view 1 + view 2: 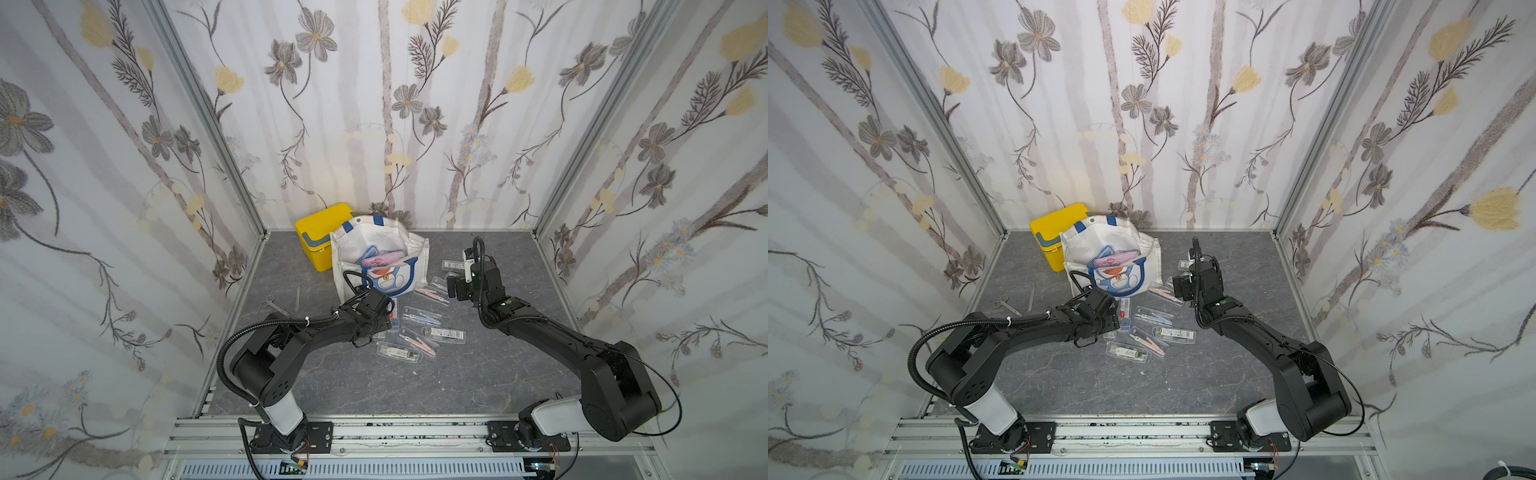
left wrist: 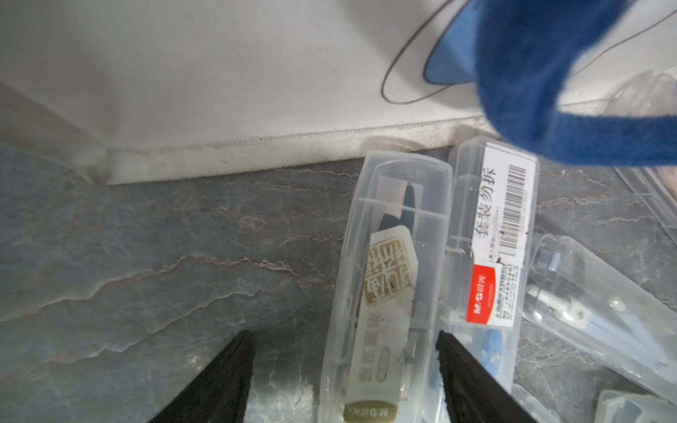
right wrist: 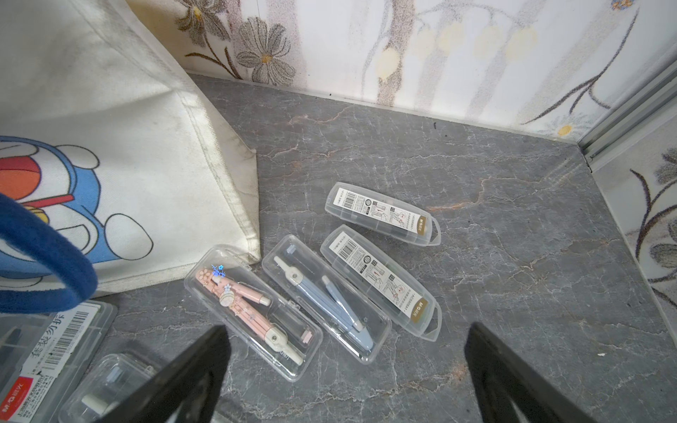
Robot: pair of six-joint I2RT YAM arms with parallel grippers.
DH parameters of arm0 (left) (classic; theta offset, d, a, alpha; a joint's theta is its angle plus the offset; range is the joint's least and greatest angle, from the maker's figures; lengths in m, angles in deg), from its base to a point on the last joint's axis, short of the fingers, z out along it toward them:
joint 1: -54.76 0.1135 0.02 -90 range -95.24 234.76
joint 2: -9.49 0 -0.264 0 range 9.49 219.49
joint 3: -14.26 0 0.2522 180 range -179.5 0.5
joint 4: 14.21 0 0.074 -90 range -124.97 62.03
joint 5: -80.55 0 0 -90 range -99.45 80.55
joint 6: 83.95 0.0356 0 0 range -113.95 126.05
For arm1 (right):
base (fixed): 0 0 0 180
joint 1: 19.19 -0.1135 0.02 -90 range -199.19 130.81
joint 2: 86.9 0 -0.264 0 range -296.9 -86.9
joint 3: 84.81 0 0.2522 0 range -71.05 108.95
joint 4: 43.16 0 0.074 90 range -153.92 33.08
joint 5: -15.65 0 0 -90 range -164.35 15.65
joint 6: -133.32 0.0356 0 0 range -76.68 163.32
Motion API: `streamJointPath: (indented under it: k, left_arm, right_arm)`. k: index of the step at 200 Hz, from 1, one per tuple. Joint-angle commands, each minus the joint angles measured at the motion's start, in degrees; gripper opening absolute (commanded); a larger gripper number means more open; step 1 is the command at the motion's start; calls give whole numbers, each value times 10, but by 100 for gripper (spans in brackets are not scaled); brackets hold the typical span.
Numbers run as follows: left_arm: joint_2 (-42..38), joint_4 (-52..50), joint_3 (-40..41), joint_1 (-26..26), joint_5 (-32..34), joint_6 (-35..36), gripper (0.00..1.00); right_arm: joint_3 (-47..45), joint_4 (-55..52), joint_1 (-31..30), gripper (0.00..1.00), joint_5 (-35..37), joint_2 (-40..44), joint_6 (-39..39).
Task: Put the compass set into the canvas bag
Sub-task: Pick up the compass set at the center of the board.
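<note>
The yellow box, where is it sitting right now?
In both top views the yellow box stands at the back of the table, by the rear wall on the robot's left side, right beside the canvas bag.

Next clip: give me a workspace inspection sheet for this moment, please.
Surface: grey marbled tabletop, no spills seen.
Job's things: canvas bag at the back, a pink case showing inside; clear compass cases scattered in front.
Clutter: yellow box beside the bag; scissors and a thin metal tool on the left arm's side.
Grippers: left gripper open, fingers straddling a gold-labelled case; right gripper open above cases.
Cables: black hose loops along the left arm; thin cable loops off the right.
Surroundings: floral walls.
</note>
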Motion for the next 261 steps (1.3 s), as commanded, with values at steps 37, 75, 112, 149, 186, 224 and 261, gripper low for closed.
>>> streamJointPath:
  k: [37,75,112,149,186,224,261]
  left_arm:
    - [31,-10,-18,0,0,1,76]
    - [40,-26,-26,-11,6,5,75]
    - [53,-70,-34,-28,30,10,75]
    - [54,-89,-33,-32,43,10,74]
    - [54,-105,-40,-35,40,14,69]
    - [30,-110,-22,-37,45,20,68]
    - [12,-84,-14,-36,33,26,68]
  right_arm:
    - [-5,13,2,100,-3,3,7]
    - [-10,13,5,100,-4,3,7]
    - [-15,14,7,100,-6,3,9]
    - [-20,20,8,99,-10,3,11]
    - [-18,19,9,99,-14,3,12]
    - [-21,17,11,99,-13,8,9]
    - [-22,19,11,100,-16,9,9]
